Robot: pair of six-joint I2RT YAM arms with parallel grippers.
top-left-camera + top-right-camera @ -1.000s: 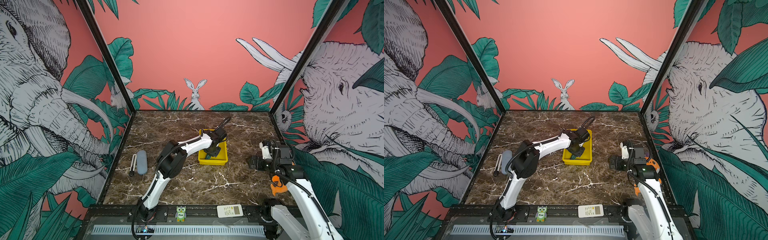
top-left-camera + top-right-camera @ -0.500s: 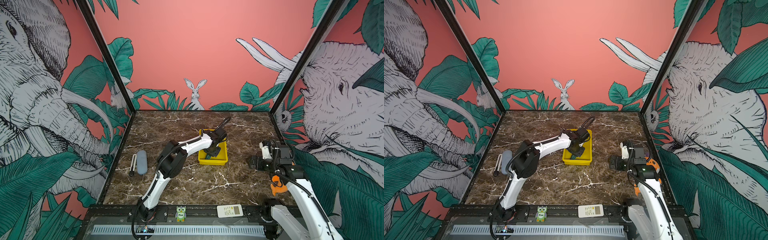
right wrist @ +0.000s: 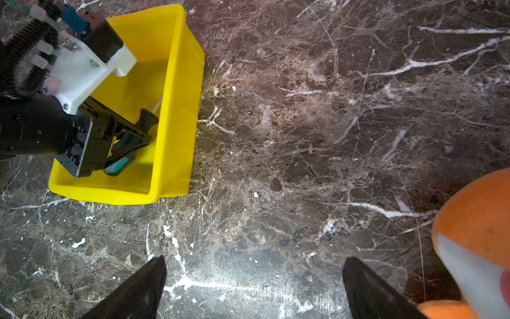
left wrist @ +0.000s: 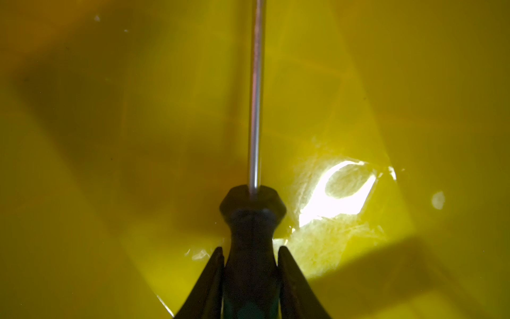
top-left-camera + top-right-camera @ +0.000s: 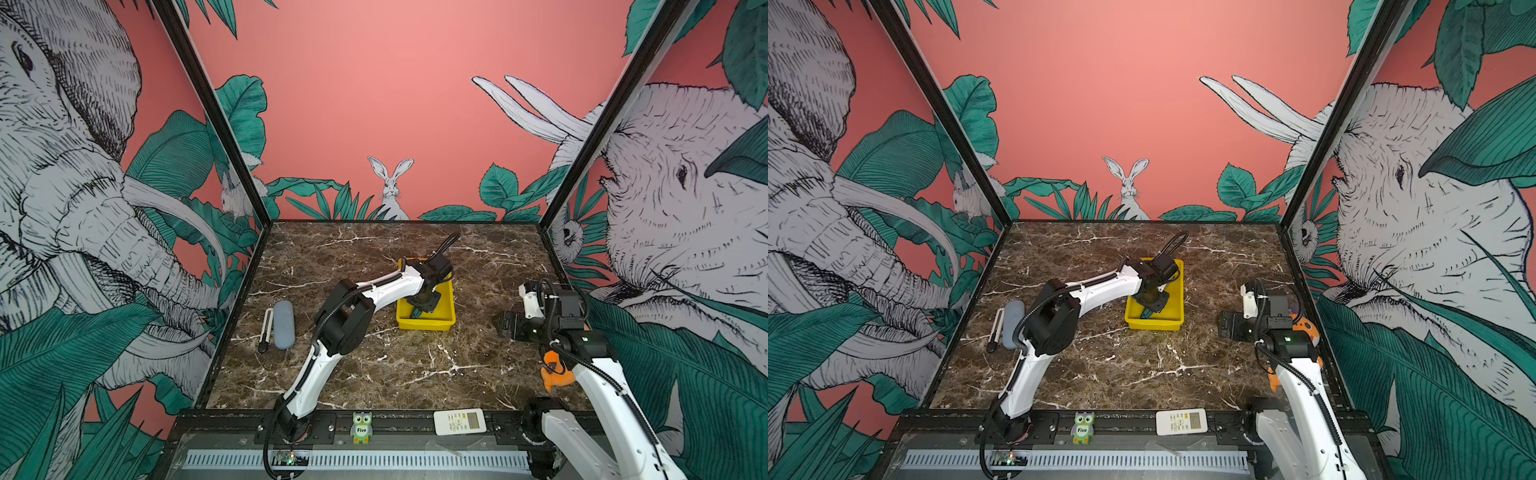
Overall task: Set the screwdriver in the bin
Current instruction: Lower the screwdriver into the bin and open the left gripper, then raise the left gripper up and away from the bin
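Though screwdriver tip is cut off in bin, left gripper grasp unclear, right gripper wide.

In both top views a coral-pink back wall fills the upper centre, with a white rabbit painted at its foot among green leaves. Drawn elephants cover the side walls at left and right. Black posts mark the corners. The dark brown marble floor, white-veined, lies lower centre, evenly lit.

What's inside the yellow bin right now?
The screwdriver, its handle flanked by the left gripper, its shaft over the floor of the bin. The gripper covers part of that floor; anything beneath is hidden.
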